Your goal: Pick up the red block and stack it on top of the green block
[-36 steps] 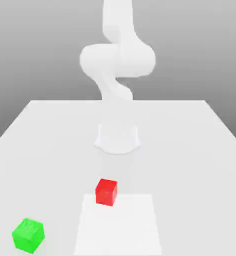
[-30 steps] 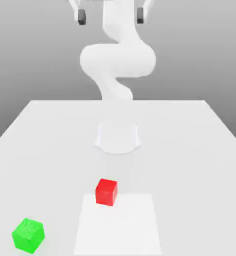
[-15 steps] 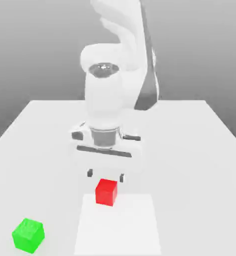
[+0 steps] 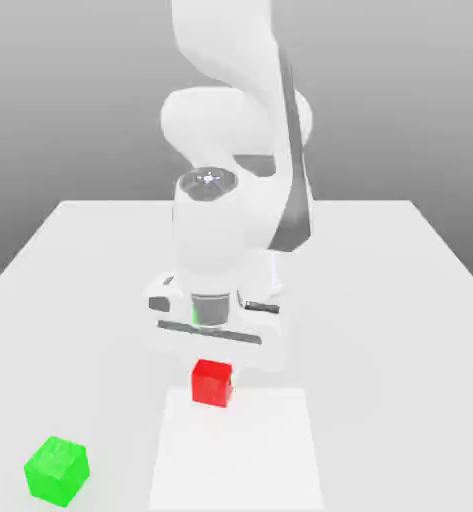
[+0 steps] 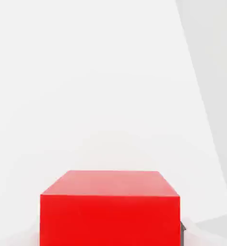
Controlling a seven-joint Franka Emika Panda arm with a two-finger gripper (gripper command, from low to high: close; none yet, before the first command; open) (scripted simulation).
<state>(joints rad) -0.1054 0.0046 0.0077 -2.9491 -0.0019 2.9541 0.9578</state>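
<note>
The white, flat worktop (image 4: 380,370) carries the white two-fingered pincer (image 4: 213,375), closed on the red cubic block (image 4: 212,384) at lower centre of the exterior view; an off-centre release could topple it from the green cubic block (image 4: 57,471), lower left.

Red block (image 4: 212,384): seen as strong, plain red, without printed pattern; in the hand view, paler, pinkish red on one face and saturated red on the adjoining face. Green block (image 4: 57,471): found vivid green, with slight tonal mottling and differing shades from face to face. Arm (image 4: 223,40): recorded as white, with dark grey panels and a grey wrist band; small green tint noted beside the band. Gripper (image 4: 212,386): white body, marked with dark grey to black strips. Table (image 4: 380,330): pale grey, plain. Square (image 4: 237,450): plain white. Backdrop (image 4: 400,100): grey, smoothly graded, darker lower down.
</note>
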